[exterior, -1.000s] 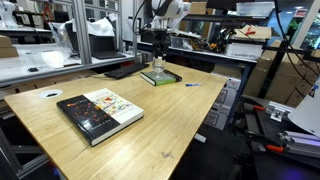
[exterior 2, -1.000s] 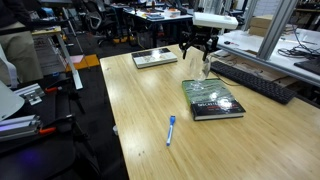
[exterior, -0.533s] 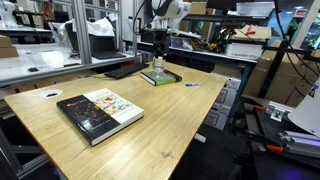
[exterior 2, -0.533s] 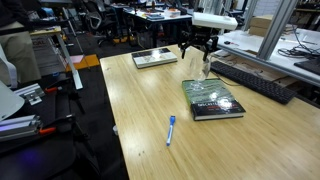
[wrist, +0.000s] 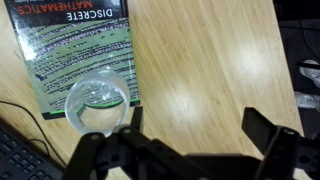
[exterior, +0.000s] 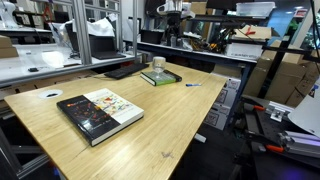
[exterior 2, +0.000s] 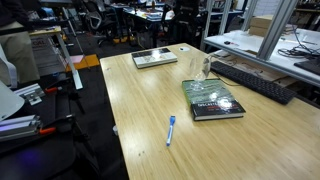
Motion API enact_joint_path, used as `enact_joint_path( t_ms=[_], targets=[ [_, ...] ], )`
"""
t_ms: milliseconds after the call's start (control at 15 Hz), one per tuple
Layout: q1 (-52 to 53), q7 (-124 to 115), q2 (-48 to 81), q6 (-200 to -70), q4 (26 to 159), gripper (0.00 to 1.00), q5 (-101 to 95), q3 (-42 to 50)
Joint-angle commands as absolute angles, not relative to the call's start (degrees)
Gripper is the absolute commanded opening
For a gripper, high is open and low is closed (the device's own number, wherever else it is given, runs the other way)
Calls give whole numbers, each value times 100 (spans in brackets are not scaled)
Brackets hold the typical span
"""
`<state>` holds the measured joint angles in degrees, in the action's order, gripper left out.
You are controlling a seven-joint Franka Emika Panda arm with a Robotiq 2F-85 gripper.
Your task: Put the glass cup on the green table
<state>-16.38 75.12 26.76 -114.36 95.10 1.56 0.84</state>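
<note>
The glass cup (exterior: 157, 65) stands upright on a dark-green book-like slab at the far side of the wooden tabletop. Both also show in an exterior view, the cup (exterior 2: 206, 68) at the far end of the slab (exterior 2: 212, 99). In the wrist view the cup (wrist: 97, 100) sits near a corner of the slab (wrist: 80, 45), which reads "Discrete Mathematics". My gripper (wrist: 197, 135) is open and empty, high above the bare wood beside the cup. It is near the top of both exterior views.
A black-and-white picture book (exterior: 100, 112) lies at the table's other end, also seen in an exterior view (exterior 2: 155, 58). A blue pen (exterior 2: 171, 130) lies on the wood. A black keyboard (exterior 2: 250, 80) lies beside the slab. Desks and boxes surround the table.
The gripper was low over the cup on the green slab. It has moved up and sideways and now is near the top of the exterior views. The cup stays on the slab.
</note>
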Motion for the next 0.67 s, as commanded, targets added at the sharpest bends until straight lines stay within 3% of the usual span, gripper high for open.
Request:
enact_joint_path(
  t_ms=[0,600],
  targets=[
    [-1568,7555,1966,-11652,10380,100,181,162],
    [-1198,6925,789,-12489,11706,100,-224,330]
  ],
)
